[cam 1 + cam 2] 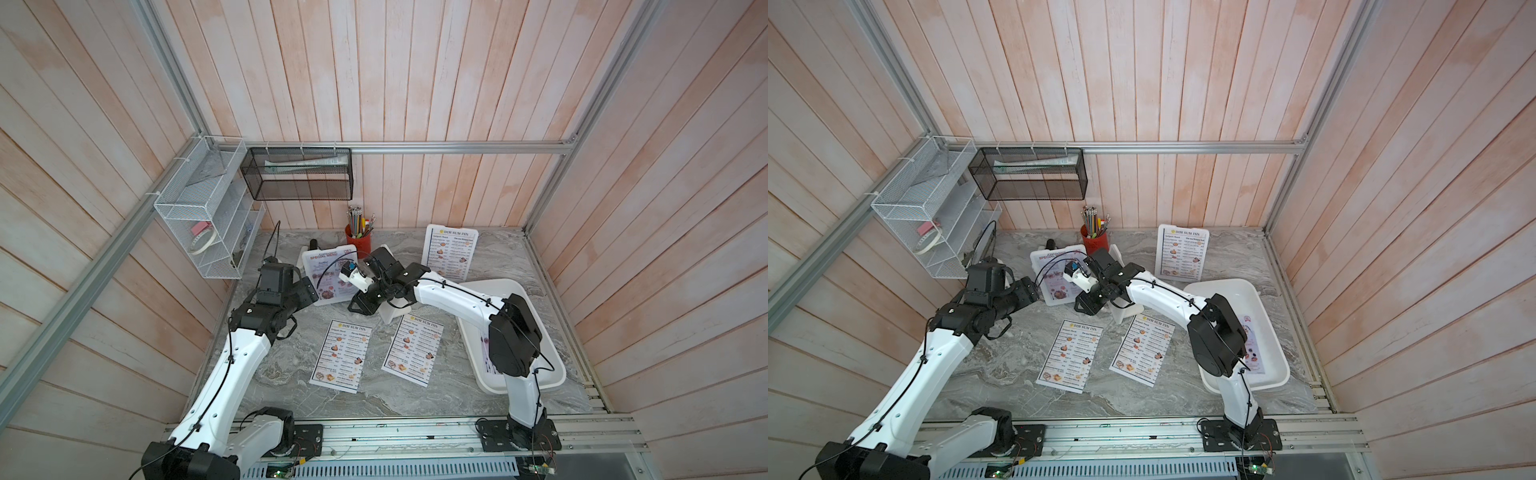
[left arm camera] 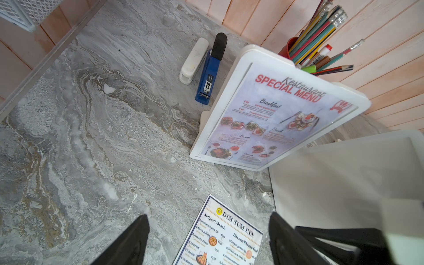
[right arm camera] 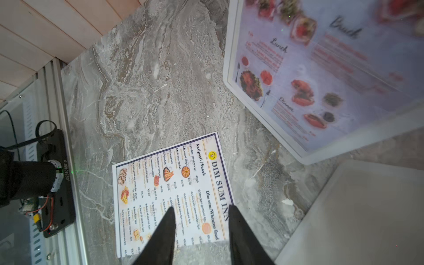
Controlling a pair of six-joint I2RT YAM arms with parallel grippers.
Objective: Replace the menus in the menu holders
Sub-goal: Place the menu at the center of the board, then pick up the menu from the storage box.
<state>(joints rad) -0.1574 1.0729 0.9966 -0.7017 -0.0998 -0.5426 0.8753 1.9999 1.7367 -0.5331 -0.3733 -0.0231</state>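
In both top views, a white menu holder [image 1: 330, 274] [image 1: 1054, 276] at the back left holds a lilac SPECIAL MENU sheet [image 2: 275, 114]. A second holder [image 1: 451, 253] at the back right shows a DIM SUM INN menu. Between them stands an empty holder [image 1: 390, 313] [image 2: 344, 183]. Two DIM SUM INN menus [image 1: 343, 357] [image 1: 413, 351] lie flat on the table. My left gripper [image 2: 207, 215] [image 1: 309, 291] hangs open beside the left holder. My right gripper [image 3: 201, 207] [image 1: 358, 305] is open above a flat menu [image 3: 174, 183], holding nothing.
A white tray [image 1: 494, 284] at the right holds a lilac sheet [image 1: 1252, 353], partly hidden by my right arm. A red pencil cup [image 1: 358, 241] stands at the back. A blue stapler [image 2: 207, 78] lies behind the left holder. Wire baskets [image 1: 203, 208] hang on the left wall.
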